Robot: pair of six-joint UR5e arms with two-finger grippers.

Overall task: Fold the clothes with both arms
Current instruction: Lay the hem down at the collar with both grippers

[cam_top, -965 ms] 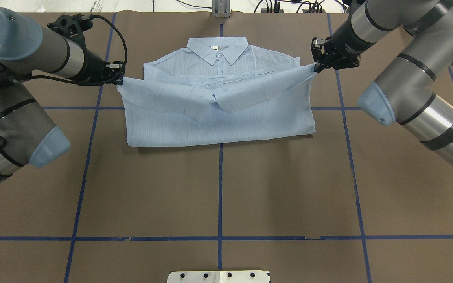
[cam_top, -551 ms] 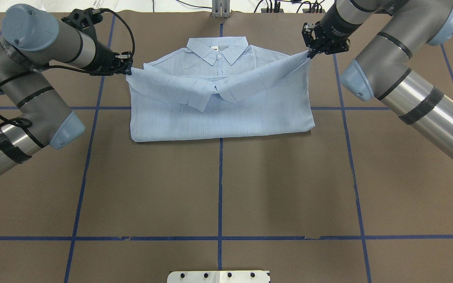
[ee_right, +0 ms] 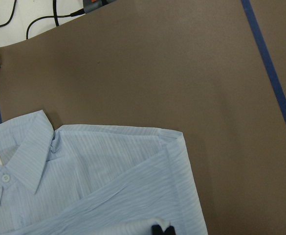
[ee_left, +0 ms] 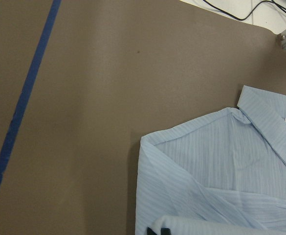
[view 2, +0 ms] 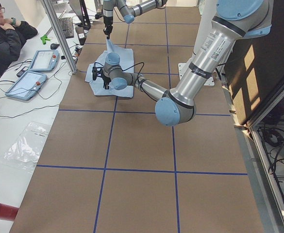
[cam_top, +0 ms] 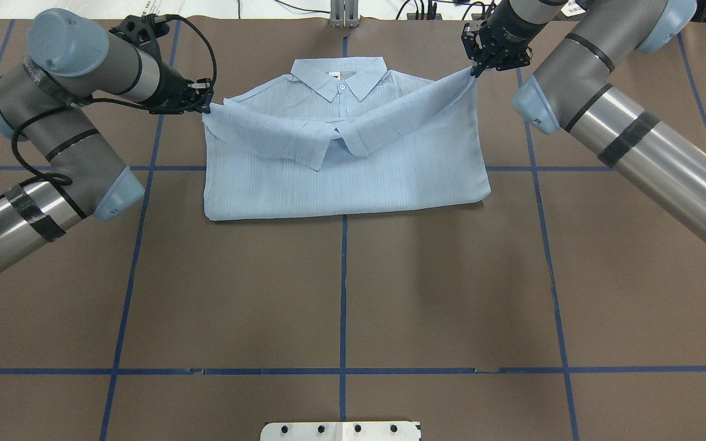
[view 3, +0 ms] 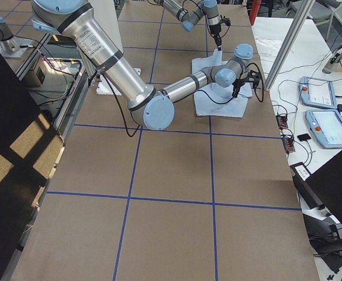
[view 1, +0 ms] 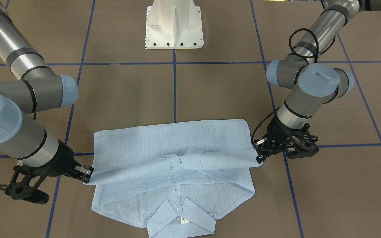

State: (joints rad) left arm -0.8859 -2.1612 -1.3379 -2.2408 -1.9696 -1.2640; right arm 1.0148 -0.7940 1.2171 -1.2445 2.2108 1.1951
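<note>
Shirt [cam_top: 347,184] lay on the far middle of the table [cam_top: 451,294], neck end away from the robot, with its lower part doubled up over the body so that the fold line faced the robot. Left arm [cam_top: 77,55] and right arm [cam_top: 635,141] reached in from opposite sides, each at one end of the doubled layer's free edge. The left fingers [cam_top: 201,104] were clamped on the corner at the robot's left and the right fingers [cam_top: 477,64] on the corner at its right; both wrist views showed fabric pinched between dark tips. The held edge thus had its long axis crosswise, running from one pair of fingers to the other, roughly parallel to the shoulder line. It hung raised off the layer beneath and sagged toward the middle, where the two front hem corners met. The right corner stood farther forward than the left, so the edge was somewhat skewed. The collar [cam_top: 339,78] lay just beyond the sagging middle of the edge, on the side away from the robot. By this layout, the coming move appeared to be a lowering of the edge forward onto the shoulders, each arm serving its own nearer corner, with the left corner seeming to have the greater distance to cover.
</note>
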